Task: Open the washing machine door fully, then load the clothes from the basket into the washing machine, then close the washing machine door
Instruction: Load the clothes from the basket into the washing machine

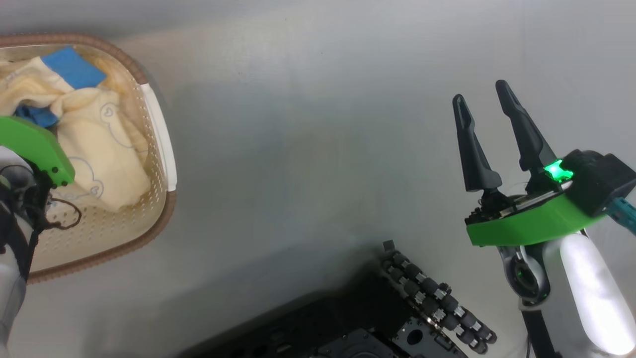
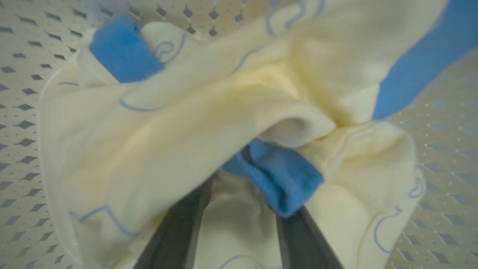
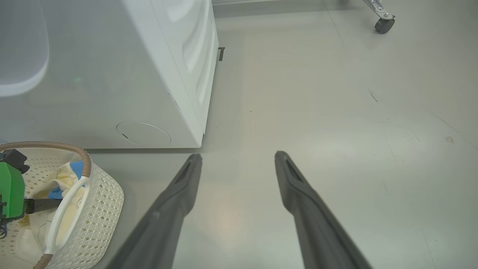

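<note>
While my left claw (image 2: 246, 186) is down inside the basket (image 2: 22, 112): the clothes (image 2: 186, 123) lie bunched over and between its two fingers, with a blue cuff draped across the right-hand finger.
Left claw state: the fingers stand apart at the base with pale yellow cloth between them. Their tips are buried under the folds, so I cannot tell whether they pinch anything.
Right claw (image 1: 479, 93): spread wide and empty over bare floor (image 3: 336, 112), well apart from the basket.
Cut off: the head view crops the basket at its left edge, and my green wrist mount (image 1: 35, 144) covers part of the garment.
Hard to make out: the left wrist close-up is soft, so the prints read as faint blue lines.
Right wrist view adds: the washing machine (image 3: 112, 74), its white side just beyond the basket, ahead and left of my right claw. A caster wheel (image 3: 384, 25) stands far ahead.
</note>
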Controlling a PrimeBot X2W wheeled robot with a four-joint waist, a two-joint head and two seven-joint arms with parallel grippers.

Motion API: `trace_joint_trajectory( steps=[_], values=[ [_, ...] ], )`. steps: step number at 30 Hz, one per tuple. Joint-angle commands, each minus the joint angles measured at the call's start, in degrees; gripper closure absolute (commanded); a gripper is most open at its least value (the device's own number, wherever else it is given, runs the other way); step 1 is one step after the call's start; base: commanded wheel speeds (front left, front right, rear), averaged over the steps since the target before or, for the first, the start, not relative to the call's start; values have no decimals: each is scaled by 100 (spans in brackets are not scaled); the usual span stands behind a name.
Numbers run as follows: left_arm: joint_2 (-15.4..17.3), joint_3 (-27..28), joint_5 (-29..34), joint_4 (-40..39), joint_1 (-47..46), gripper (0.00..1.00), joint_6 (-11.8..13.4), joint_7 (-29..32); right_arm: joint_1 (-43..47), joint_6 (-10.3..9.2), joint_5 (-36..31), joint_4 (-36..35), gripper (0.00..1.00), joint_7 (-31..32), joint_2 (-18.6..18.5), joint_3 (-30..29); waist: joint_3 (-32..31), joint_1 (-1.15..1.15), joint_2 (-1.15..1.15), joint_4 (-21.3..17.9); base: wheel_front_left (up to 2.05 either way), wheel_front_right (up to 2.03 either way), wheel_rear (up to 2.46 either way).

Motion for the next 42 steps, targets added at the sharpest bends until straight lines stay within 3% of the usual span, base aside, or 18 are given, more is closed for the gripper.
trace_joint_trajectory(
  steps=[1,3,14,32,35,42],
  values=[
    [143,36,6,102,78,62,4,-14,189,-16,42,-180,0,-54,-56,54,8,0,0,-3,0,0,0],
    [99,-1,0,191,69,100,4,-6,208,-16,38,-200,0,-54,-56,40,3,0,0,0,0,0,0],
    [36,-133,-52,368,70,100,4,-224,183,-16,-8,-229,0,-55,-56,-57,-133,0,0,71,0,0,0],
    [-268,-257,32,113,420,100,9,-1691,160,-16,-458,-16,0,-31,-56,-434,-1295,0,0,754,0,0,0],
    [-270,-123,116,-186,561,100,99,-1738,196,-16,-540,1,0,26,-56,-498,-1574,0,0,874,0,0,0],
    [-142,740,707,-1889,1469,100,618,-1744,349,-16,-692,-12,0,217,-56,-645,-2239,0,0,1101,0,0,0]
  ],
)
